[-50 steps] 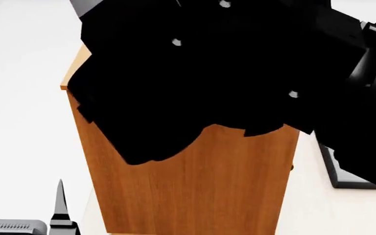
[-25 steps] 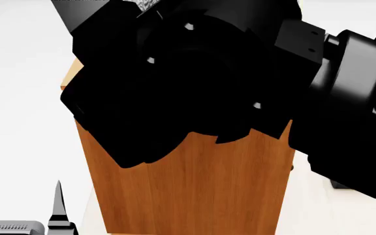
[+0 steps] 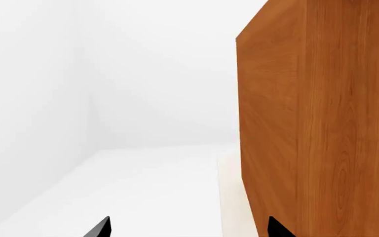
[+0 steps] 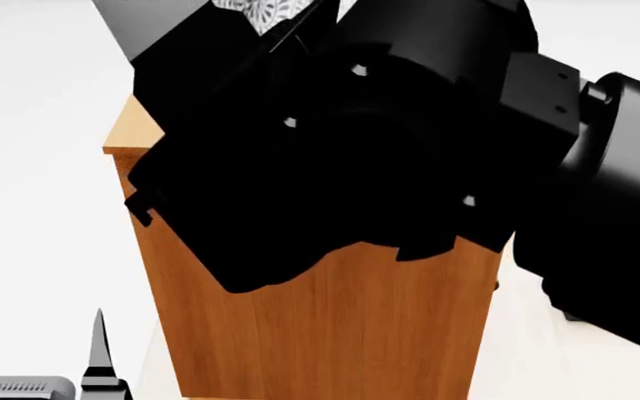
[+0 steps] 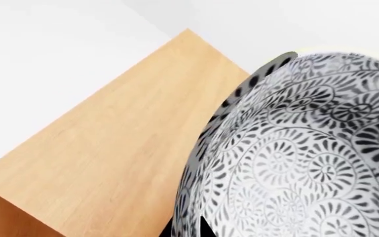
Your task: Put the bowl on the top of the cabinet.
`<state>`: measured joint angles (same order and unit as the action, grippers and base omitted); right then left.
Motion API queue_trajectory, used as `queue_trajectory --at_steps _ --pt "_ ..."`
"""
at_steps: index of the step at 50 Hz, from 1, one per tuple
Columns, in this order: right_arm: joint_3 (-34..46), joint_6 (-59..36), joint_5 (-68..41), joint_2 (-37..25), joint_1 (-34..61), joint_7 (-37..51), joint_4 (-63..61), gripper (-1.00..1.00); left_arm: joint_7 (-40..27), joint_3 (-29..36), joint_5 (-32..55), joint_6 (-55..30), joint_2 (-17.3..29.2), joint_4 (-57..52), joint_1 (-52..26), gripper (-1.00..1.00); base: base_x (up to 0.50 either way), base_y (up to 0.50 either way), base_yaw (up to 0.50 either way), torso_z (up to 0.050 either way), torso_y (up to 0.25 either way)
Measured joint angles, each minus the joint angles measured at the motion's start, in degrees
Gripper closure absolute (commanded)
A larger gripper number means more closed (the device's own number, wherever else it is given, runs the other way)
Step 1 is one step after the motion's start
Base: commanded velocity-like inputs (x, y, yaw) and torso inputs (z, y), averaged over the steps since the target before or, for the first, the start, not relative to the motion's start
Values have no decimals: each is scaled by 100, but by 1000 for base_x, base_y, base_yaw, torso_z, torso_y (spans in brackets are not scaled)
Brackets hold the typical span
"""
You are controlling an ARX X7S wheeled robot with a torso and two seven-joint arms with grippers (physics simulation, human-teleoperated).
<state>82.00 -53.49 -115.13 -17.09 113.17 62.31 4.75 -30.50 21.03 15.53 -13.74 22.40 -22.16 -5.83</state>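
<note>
Carry step: right end effector (image 5: 189, 229) clamped on bowl (image 5: 295, 148) above cabinet (image 5: 110, 143) top; left end effector (image 3: 186, 228) open, empty. Next: lower, release.

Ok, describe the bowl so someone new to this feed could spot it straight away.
Start from the tall orange-brown wooden cabinet that fills the middle of the head view. Over its pale top the right arm holds the bowl, tipped on its side. It is deep and white, covered in dense dark leaf scrolls, the only patterned thing among plain wood and white surroundings.
</note>
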Motion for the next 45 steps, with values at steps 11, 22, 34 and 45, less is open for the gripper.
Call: queue_trajectory --at_steps 11,22,34,45 --pt "-5 28 106 22 -40 -52 11 100 -7 11 12 4 5 1 -4 -100 0 0 0 0 0" --pt "30 54 336 139 -82 -223 192 100 -7 41 10 8 1 27 -21 -100 0 0 0 0 0" --pt "23 250 530 219 -183 -344 397 -100 6 28 41 72 13 90 -6 -100 0 0 0 -2 0" --pt "-21 486 371 178 -271 -254 284 -100 -2 33 51 76 23 93 -12 -100 0 0 0 0 0"
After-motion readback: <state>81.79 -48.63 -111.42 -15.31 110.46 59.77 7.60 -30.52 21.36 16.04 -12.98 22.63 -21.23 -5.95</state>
